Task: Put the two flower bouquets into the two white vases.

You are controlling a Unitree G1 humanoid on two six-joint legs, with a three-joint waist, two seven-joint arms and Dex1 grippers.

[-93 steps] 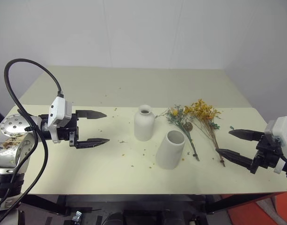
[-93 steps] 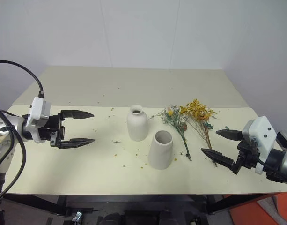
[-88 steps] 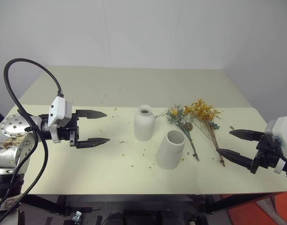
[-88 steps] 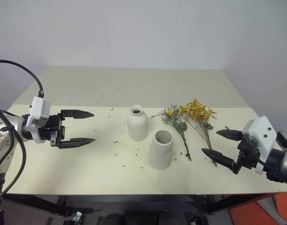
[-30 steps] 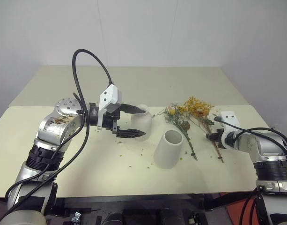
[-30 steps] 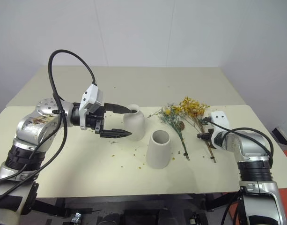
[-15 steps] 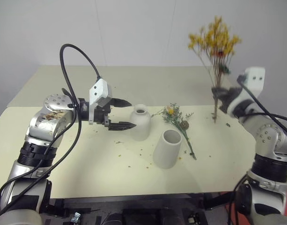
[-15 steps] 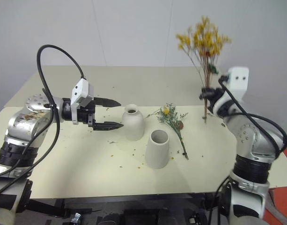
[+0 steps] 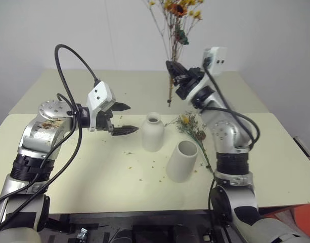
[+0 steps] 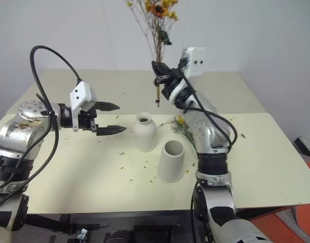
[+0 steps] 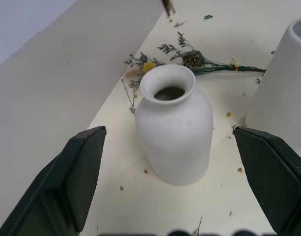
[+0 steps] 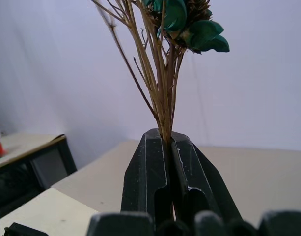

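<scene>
Left wrist view: small vase (image 11: 174, 130), seemingly empty.

Both head eyes look down over the table (image 9: 119, 172); each wrist camera looks closely along its claw.

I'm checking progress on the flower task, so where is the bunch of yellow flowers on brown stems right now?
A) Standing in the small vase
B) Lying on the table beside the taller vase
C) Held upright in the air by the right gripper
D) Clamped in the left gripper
C: the right gripper is shut on the stems of the yellow bouquet, holding it upright above the table, its stem ends hanging clear of the small vase.
</scene>
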